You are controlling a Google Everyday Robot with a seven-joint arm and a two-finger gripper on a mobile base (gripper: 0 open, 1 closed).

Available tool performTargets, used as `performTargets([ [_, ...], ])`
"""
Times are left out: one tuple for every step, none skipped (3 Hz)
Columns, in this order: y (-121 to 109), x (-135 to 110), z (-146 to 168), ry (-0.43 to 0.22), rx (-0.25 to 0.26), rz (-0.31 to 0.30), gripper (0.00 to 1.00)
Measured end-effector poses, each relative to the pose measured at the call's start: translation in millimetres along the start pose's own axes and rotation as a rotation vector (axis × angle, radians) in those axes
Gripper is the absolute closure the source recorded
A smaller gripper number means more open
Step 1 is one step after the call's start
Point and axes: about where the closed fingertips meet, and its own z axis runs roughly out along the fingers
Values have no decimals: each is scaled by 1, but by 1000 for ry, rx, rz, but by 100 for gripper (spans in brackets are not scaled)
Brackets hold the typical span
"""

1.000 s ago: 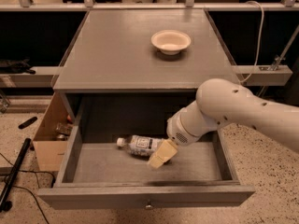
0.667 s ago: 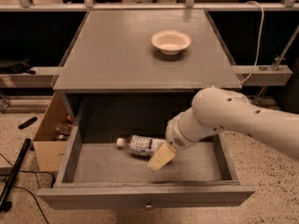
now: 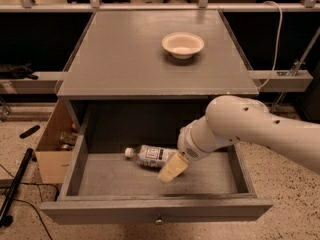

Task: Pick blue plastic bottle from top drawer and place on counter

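Down in the pulled-out top drawer, the blue plastic bottle lies on its side on the bare grey floor, white cap pointing left and the label with its dark printed square facing up. The gripper is inside the drawer too, cream-coloured tip low over the floor right at the bottle's base end. From where I stand I cannot tell whether it has closed on the bottle or stands apart from it. The bulky white arm reaches in from the right, over the drawer's right wall. A small metal knob sits at the middle of the drawer front. Above, the grey table has a flat matte top, the counter, worn pale along its edges, and a white bowl stands alone toward its back right. The floor is pale and speckled. To the left of the table an open cardboard box rests on it with some small things inside that I can't make out, and a black pole lies slanting nearby. A white cable hangs down on the right beside a pale horizontal rail, against a dark background.
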Motion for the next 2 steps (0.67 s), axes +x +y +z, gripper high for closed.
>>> performTargets([
  [-12, -8, 29, 10, -8, -9, 0],
  [-22, -12, 55, 22, -22, -21, 0],
])
